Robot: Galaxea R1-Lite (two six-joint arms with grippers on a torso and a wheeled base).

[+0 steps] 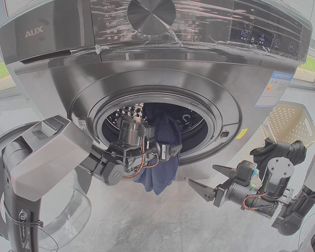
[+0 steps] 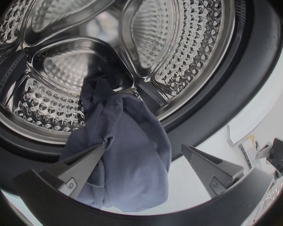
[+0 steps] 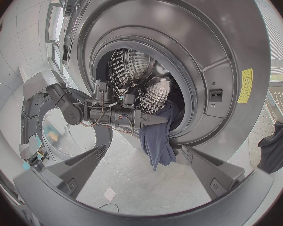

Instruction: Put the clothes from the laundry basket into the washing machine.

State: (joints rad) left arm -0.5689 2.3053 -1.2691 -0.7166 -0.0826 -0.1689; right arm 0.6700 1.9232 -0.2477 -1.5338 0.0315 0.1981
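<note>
left claw sits at the mouth of the washing machine, spread wide and pinching nothing
navy garment lies in the gap between its fingers, bunched against one finger, with cloth touching that tip; the other finger is clear of the fabric
the garment's upper end is bunched just inside the perforated drum; the rest is draped over the dark door gasket
head view: the same garment hangs out over the lower lip of the opening, its tail dangling toward the floor and not touching it, so it's half in, half out
left claw lies level across the front of the opening, right against the hanging cloth

right claw is low and to the right of the opening, over the floor, fingers spread and holding nothing, well apart from the navy garment; in its own view it points at the opening, with the left claw and the draped garment ahead

laundry basket stands right of the machine, with dark clothes slung over its near rim, close behind the right arm
machine door is swung open on the left
</note>
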